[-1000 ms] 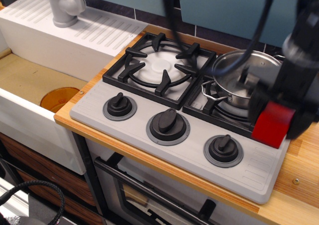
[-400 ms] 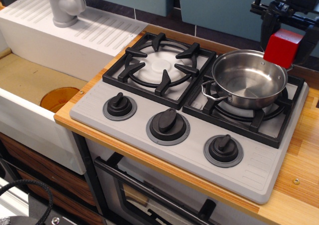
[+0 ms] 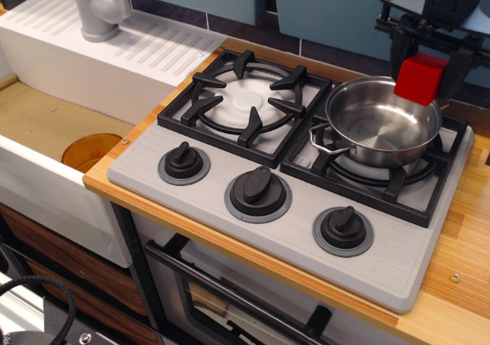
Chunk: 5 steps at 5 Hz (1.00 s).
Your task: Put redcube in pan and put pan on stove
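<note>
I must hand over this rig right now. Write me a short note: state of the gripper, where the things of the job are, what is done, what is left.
Gripper: shut on the red cube, held in the air above the far rim of the pan.
Pan: sits on the right burner grate of the stove, nothing inside it.
Done: cube picked up; pan on the stove.
Left: bring the cube lower over the pan, open the gripper so that it lands inside, then check that the pan sits steady on the grate.

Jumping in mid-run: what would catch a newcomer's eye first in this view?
The bright redcube, pinched in the gripper above the far rim of the shiny pan. The pan sits on the right burner of the grey stove, with a white sink unit at left.
</note>
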{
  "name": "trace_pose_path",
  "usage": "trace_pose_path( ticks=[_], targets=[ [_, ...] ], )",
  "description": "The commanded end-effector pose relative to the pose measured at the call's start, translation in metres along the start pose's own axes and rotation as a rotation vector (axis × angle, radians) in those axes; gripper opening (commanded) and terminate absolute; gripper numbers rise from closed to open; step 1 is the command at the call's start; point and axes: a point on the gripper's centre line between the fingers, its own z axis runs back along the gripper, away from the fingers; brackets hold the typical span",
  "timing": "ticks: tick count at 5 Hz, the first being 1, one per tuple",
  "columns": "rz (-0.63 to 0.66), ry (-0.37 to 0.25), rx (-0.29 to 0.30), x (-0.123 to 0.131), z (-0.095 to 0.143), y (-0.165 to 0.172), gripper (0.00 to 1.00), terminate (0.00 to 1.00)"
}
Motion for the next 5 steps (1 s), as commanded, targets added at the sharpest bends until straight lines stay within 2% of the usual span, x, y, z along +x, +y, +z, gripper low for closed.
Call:
trace_pose_path(
  ticks=[1,3,4,5],
  targets=[
    [-0.007,-0.087,-0.012,0.012,0.013,-0.001,1.0,0.0],
    [-0.025,-0.091,-0.009,0.013,0.016,0.001,1.0,0.0],
    [-0.033,-0.084,0.002,0.013,0.024,0.004,1.0,0.0],
    [-0.054,-0.074,0.039,0.011,0.041,0.018,1.0,0.0]
  ],
)
